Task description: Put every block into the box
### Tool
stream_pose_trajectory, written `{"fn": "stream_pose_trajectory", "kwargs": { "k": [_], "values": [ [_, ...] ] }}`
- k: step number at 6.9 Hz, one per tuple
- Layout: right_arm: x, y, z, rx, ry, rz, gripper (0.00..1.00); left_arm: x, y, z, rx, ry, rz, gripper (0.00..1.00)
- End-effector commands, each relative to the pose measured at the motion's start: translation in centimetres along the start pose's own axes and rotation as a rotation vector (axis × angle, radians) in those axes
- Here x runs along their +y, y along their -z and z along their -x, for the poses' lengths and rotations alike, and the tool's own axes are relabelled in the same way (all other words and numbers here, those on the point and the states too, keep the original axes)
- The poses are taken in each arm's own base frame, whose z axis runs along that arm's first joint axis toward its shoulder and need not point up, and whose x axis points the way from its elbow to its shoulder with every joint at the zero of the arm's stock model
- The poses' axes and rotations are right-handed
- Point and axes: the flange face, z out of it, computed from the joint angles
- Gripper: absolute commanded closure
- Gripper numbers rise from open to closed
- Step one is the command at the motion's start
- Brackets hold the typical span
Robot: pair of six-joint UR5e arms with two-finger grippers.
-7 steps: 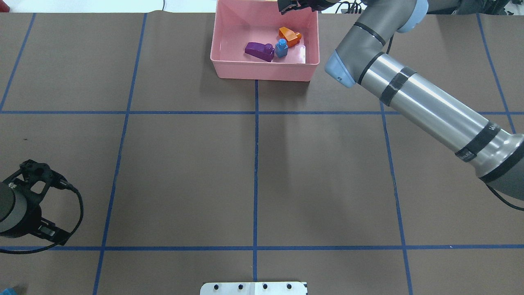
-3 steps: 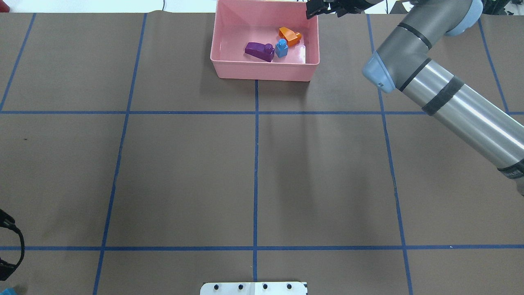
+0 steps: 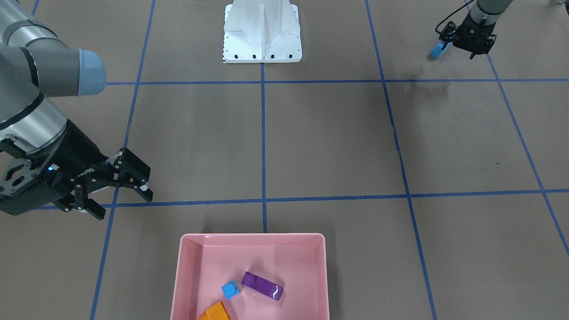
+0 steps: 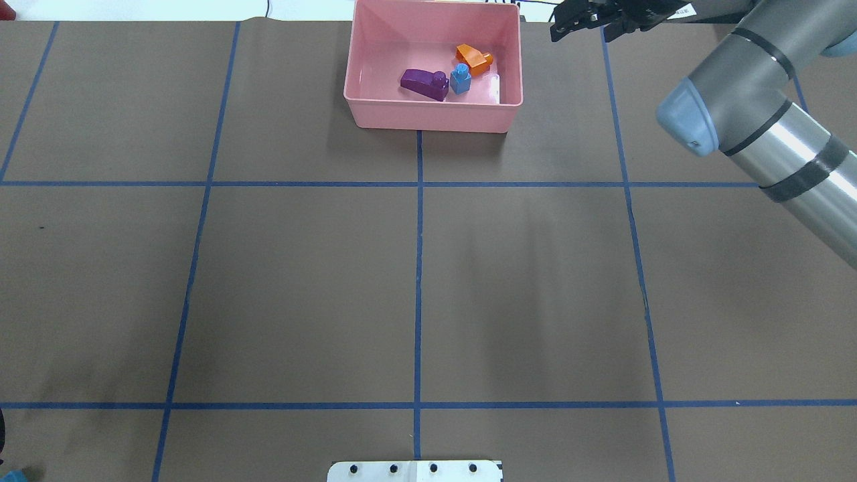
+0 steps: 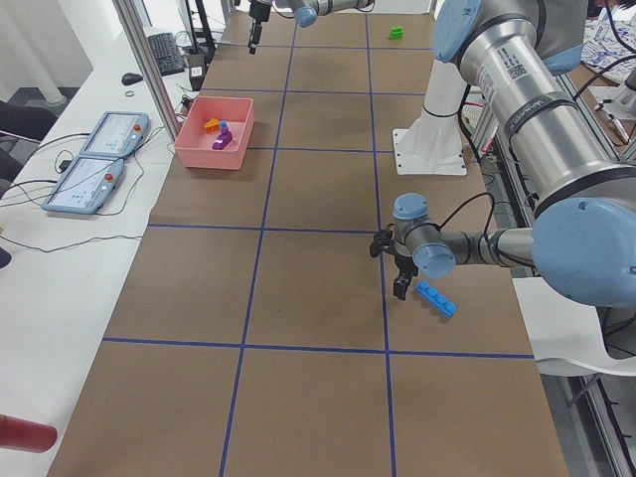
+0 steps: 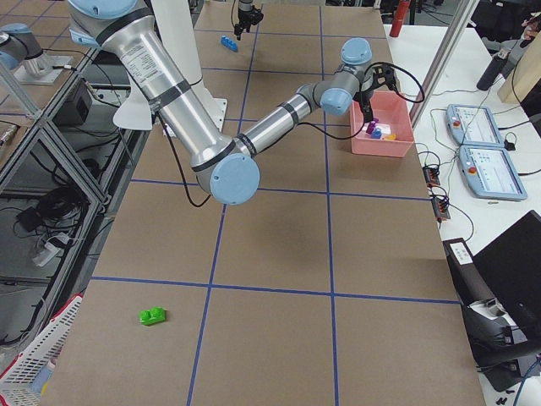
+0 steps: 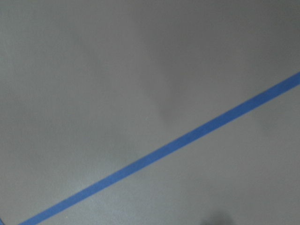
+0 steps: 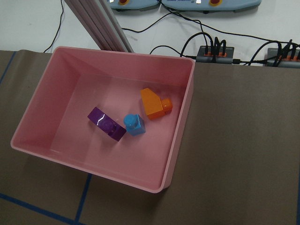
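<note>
At the left end, the left gripper hangs low over the worktop, with the long thin light-blue brick lying flat just beside it. I cannot tell whether they touch. From across the table this gripper is small and dark, and its wrist camera shows only brown surface and a stripe of blue tape, but its fingers stand wide open.

In the middle of the far edge sits the box, smooth pink plastic with rounded corners and a raised rim. Three glossy bricks lie inside it, toward its right half. The purple brick is a wedge with one stud. The small light-blue brick is just beside it. The orange brick lies behind that, close to the right wall.

To the right of the box, clear of its rim, the right gripper hangs with its black fingers spread wide and nothing between them. It is partly cut off at the top of the overhead view.

The green brick lies alone at the far right end.

The worktop is matte brown, gridded with blue tape. The white robot base is bolted at the near edge. A white bench beyond the worktop holds control tablets and cables.
</note>
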Motion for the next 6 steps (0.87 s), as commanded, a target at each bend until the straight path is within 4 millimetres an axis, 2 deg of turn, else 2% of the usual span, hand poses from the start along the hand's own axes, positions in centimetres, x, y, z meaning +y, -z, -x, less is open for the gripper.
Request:
{"fn": "stream_pose_trajectory", "kwargs": {
  "k": [1,3,5,6],
  "values": [
    [1.9,3.4,-0.9,0.049,-0.082,0.079,0.00,1.4,-1.1,-1.3,0.017,0.003,0.049,0.00],
    [5.2,4.5,-4.5,0.071,-0.044,0.093,0.00,3.1,-2.8,-4.0,0.030,0.012,0.132,0.00],
    [5.6,5.9,-8.0,0.072,-0.063,0.106,0.00,3.7,-3.9,-4.5,0.026,-0.015,0.153,0.00],
    [6.7,6.4,-9.9,0.081,-0.049,0.115,0.00,3.5,-4.7,-4.7,0.027,-0.006,0.152,0.00]
  ]
}}
